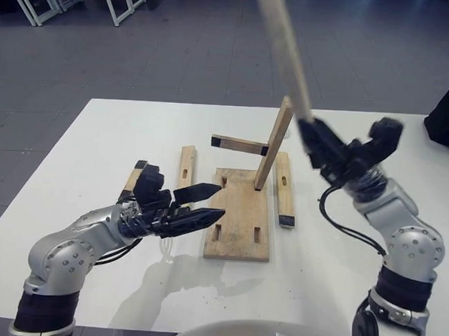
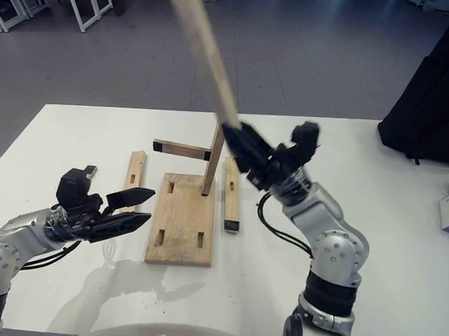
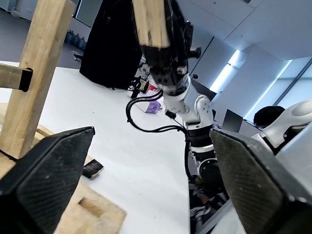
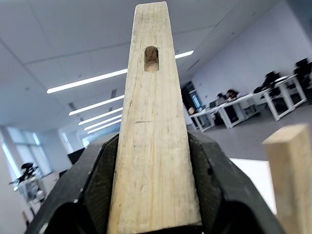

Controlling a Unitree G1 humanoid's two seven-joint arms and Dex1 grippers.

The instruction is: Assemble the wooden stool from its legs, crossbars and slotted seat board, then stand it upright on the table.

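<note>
Right gripper [image 1: 311, 131] is clamping the lower end of a long pale wooden leg [image 1: 287, 47], slanting up and away above the flat slotted seat board [image 1: 236, 229] on the white desk [image 1: 97, 146]. Left gripper [image 1: 219, 201] is hovering with fingers spread (nothing held) just beside the board's left edge. An upright leg [image 1: 275, 144] is standing at the board's far right corner, with a dark-tipped crossbar [image 1: 239, 145] jutting left. A loose slotted bar [image 1: 285, 190] is lying just right of the board and a second loose bar [image 1: 186, 166] left of it. The right wrist view is showing an oval mortise [image 4: 151, 58] in the held leg.

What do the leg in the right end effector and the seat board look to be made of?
The leg, clamped in the right end effector, looks like pale bare wood, probably unvarnished: lengthwise grain, a matt face and a cut mortise hole show. The seat board looks like the same kind of unpainted wood, slightly darker, matt, with grain lines and cut slots.
</note>
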